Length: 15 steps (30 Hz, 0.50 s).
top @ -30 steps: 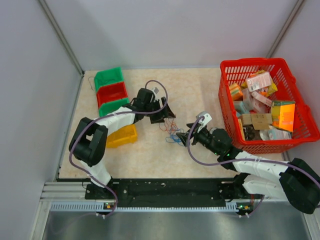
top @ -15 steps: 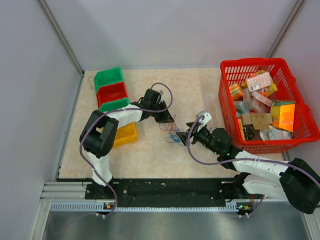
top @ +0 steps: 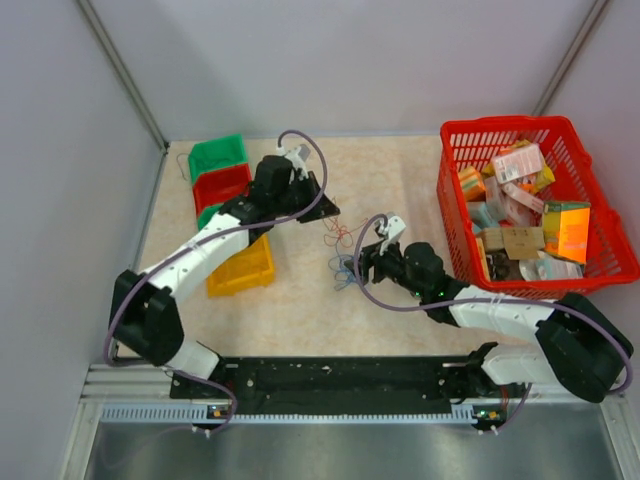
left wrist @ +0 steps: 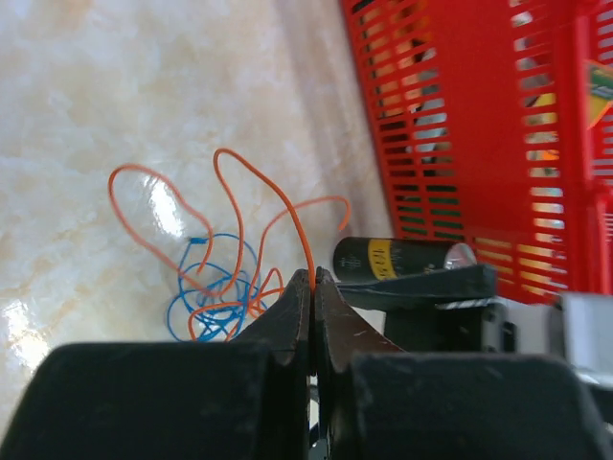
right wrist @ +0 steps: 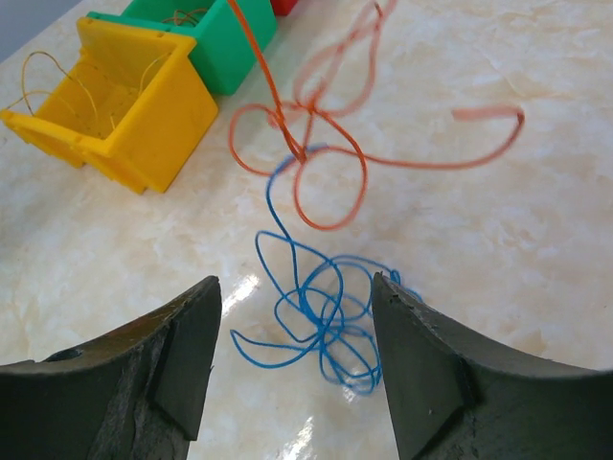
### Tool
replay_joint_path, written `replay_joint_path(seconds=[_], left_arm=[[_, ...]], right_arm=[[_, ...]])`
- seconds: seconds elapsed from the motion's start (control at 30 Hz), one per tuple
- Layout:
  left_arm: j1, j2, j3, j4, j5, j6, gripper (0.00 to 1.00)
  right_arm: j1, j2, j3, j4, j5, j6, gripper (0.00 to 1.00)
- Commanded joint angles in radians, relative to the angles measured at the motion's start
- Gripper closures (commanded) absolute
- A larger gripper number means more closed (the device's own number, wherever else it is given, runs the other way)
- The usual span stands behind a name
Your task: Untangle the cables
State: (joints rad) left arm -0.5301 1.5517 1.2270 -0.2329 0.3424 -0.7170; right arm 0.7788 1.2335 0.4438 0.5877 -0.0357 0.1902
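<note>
Since a second ago the left claw (top: 326, 212) is being found pinched shut where it was gaping. It is being drawn back toward 11 o'clock with its arm stretched long. The right claw (top: 360, 263) is being nudged toward 9 o'clock, nearer the wires (top: 343, 268).

Position: the wires are being kept near the middle of the table (top: 400, 170), between the two claws. A yellow bin (top: 245, 280) is being noted at 9 o'clock of them, and a red basket (top: 520, 125) at 3 o'clock.

Left wrist view: an orange wire (left wrist: 283, 198) is being gripped at the very tips of the fully closed jaws, and its loops are being lifted off the tabletop.

Right wrist view: a blue wire (right wrist: 326, 314) is being left in a knot on the surface, at 6 o'clock of the orange loops. One blue strand is rising to meet them, and there the two appear to be hooked together. The right claw is being held wide apart over that knot, with nothing in it.

Handling, as judged: the wires are being taken for nearly weightless, limp yet springy, and thin enough to slip from a pinch. A slow pull is being advised, since a jerk is likely to drag the whole knot along. The blue knot is best pinned at its dense middle while the orange wire is being drawn off toward 12 o'clock.
</note>
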Motion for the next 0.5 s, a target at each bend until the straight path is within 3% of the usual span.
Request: replay_joint_path(seconds=[0.0, 0.27, 0.47], left_arm=[[-0.001, -0.142, -0.015, -0.039, -0.055, 0.056, 1.0], [0.001, -0.321, 0.057, -0.095, -0.174, 0.139, 1.0], [0.001, -0.378, 0.103, -0.106, -0.165, 0.157, 1.0]], right_arm=[[0.008, 0.015, 0.049, -0.005, -0.02, 0.026, 0.37], [0.007, 0.017, 0.049, -0.003, -0.033, 0.029, 0.38], [0.007, 0.011, 0.042, 0.014, -0.075, 0.026, 0.36]])
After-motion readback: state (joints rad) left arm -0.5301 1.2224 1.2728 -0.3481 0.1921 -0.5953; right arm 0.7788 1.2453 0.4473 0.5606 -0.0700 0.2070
